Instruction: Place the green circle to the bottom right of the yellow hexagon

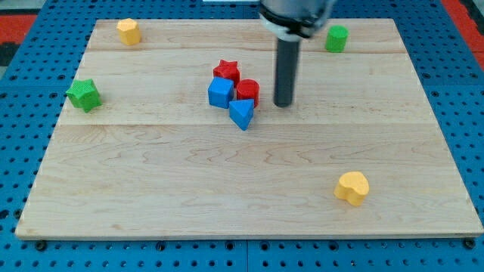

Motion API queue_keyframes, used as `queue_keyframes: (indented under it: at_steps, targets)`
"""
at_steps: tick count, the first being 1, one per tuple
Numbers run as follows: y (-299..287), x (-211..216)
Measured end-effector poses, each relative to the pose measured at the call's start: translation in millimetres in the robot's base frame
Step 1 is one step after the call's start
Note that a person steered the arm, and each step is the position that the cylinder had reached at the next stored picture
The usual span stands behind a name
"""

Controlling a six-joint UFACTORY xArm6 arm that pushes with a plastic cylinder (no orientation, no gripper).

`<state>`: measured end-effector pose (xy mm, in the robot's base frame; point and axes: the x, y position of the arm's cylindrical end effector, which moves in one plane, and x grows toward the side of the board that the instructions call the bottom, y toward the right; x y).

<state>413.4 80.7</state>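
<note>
The green circle (336, 38) sits near the board's top right. The yellow hexagon (128, 31) sits near the top left corner. My tip (283, 104) moves over the board in the upper middle, just right of a cluster of red and blue blocks. It is well below and left of the green circle, and far right of the yellow hexagon. It touches no block.
A red star (226, 71), a red round block (247, 91), a blue cube (220, 93) and a blue triangle (241, 113) huddle at the centre. A green star (84, 94) is at the left edge. A yellow heart (352, 187) is at the bottom right.
</note>
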Motion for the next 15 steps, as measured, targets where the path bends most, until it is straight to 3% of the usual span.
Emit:
queue_keyframes:
  at_steps: [1,3,7,8,9,10,11,12,13,14,15]
  targets:
    - [75.5,-10.6]
    - [176.5,-124.5]
    - [204.3,-133.6]
    - [136.3,-132.5]
    - [112.2,-136.2]
    - [19.6,-122.4]
    - [121.6,-113.8]
    - [168.7,-134.6]
    - [143.6,-159.5]
    - [57.4,-146.2]
    - [72.8,-146.2]
